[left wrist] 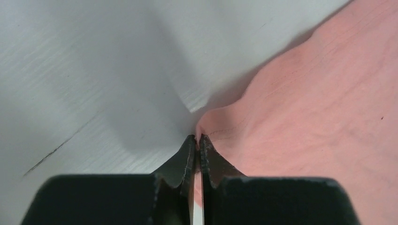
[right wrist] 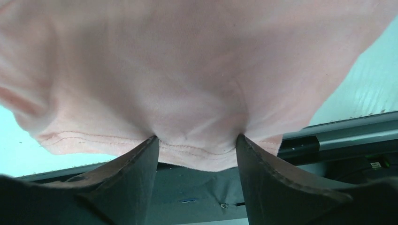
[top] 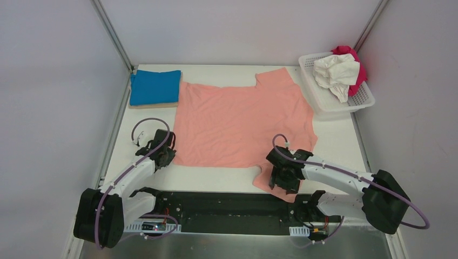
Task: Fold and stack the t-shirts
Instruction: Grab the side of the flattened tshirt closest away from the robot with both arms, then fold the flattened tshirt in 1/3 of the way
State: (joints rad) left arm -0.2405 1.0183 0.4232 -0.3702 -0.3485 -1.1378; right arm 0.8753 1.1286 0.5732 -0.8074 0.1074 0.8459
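The salmon-pink t-shirt (top: 243,121) lies spread open across the middle of the worktop (top: 337,140), mostly flat with light creases. One sleeve points to the far side and the other drapes over the near edge. Its near-left hem corner is gathered into a small pinched peak. Far left, the bright blue t-shirt (top: 155,86) sits folded in a neat rectangle. Over in the far right, the white t-shirt (top: 336,73) is crumpled on top of the magenta t-shirt (top: 361,75), both unfolded and heaped in the basket (top: 329,105).

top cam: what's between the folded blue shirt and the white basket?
The spread salmon-pink t-shirt; its far edge spans most of the gap between blue shirt and basket. Top view shows it.
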